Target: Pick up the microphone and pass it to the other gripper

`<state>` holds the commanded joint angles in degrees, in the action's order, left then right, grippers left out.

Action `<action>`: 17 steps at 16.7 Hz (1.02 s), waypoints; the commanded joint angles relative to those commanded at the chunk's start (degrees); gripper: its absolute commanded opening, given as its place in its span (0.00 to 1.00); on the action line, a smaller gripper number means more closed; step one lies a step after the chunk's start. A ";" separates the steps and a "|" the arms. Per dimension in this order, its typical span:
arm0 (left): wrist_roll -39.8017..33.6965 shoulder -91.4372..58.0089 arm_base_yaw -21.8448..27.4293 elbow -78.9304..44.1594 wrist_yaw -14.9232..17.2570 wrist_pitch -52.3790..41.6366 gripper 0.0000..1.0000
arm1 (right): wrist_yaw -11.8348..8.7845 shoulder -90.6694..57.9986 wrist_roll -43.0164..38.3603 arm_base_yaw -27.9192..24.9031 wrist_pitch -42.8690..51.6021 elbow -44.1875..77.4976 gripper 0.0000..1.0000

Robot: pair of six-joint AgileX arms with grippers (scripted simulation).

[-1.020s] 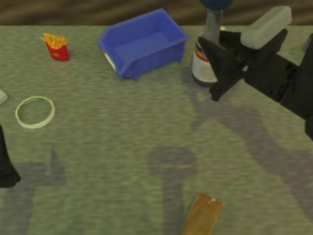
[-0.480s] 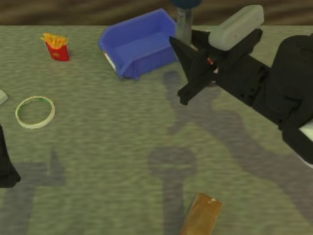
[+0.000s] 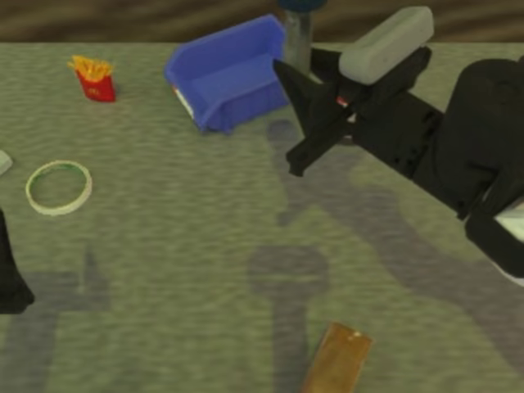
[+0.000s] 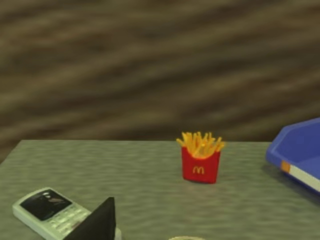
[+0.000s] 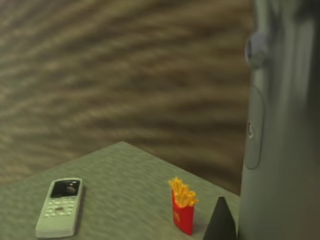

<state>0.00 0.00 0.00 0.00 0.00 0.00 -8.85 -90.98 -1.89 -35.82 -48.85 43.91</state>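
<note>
Silver microphone (image 3: 296, 37) – head cropped, right gripper (image 3: 304, 110) clamping

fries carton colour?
Red carton with a yellow logo, yellow fries on top. Clearest in the left wrist view.

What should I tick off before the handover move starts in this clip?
1. Microphone held by the right pincer: ok, its grey handle fills the right side of the right wrist view, fingers around it.
2. Microphone lifted off the table: ok, only its shadow lies on the surface.
3. Left pincer in receiving position: not ok, it sits at the table's left edge, far from the microphone.
4. Left pincer open: cannot tell.
5. Path leftward: blue bin lies close beside the right pincer; not ok unless height is kept.
</note>
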 joint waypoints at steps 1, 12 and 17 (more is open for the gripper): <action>0.00 0.00 0.00 0.00 0.00 0.00 1.00 | 0.08 0.09 0.04 -0.09 0.04 0.09 0.00; -0.01 -16.95 9.86 -10.64 3.70 7.49 1.00 | 0.08 0.09 0.04 -0.09 0.04 0.09 0.00; 0.18 -39.23 20.85 -23.05 7.48 16.20 1.00 | 0.08 0.09 0.04 -0.09 0.04 0.09 0.00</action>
<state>0.18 -39.23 20.85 -23.05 7.48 16.20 -8.77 -90.88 -1.85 -35.91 -48.81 44.00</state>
